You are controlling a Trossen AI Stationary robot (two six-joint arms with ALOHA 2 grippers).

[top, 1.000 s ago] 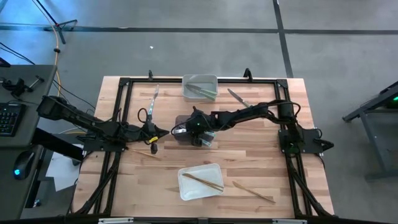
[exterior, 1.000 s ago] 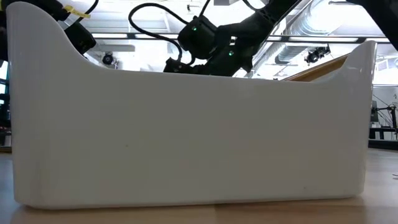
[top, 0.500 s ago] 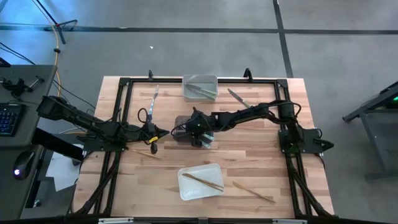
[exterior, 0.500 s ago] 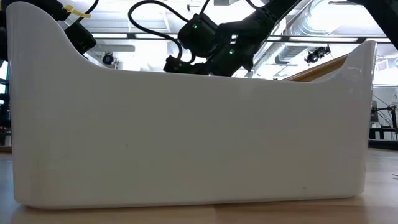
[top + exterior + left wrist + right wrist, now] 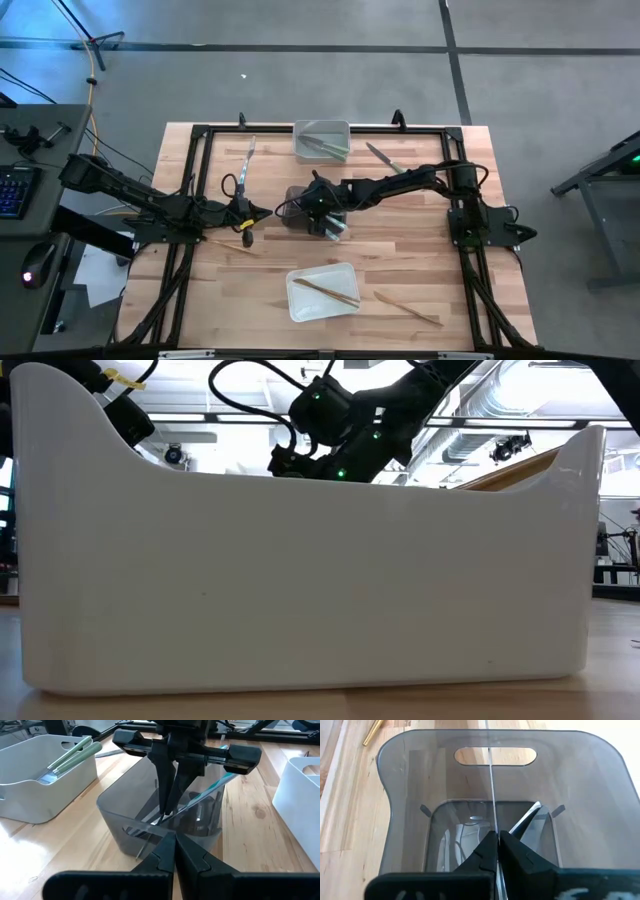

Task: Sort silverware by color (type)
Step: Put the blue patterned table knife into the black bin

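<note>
One pale blue-silver utensil [image 5: 492, 795] pinched in right claw [image 5: 496, 836] over grey bin [image 5: 400, 780]; left claw [image 5: 172, 840] closed empty

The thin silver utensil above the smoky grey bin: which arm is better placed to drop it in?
The right: its gripper pinches the thin silver utensil directly over the smoky grey bin. The left gripper waits beside it, shut.

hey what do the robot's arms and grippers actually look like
Both arms are dark, nearly black, jointed and slim. The right gripper has two thin tapering black fingers under a wide crossbar. The left gripper looks the same. Black cables loop off both arms, the right wrist shows green lights, and yellow tags mark the left.
</note>
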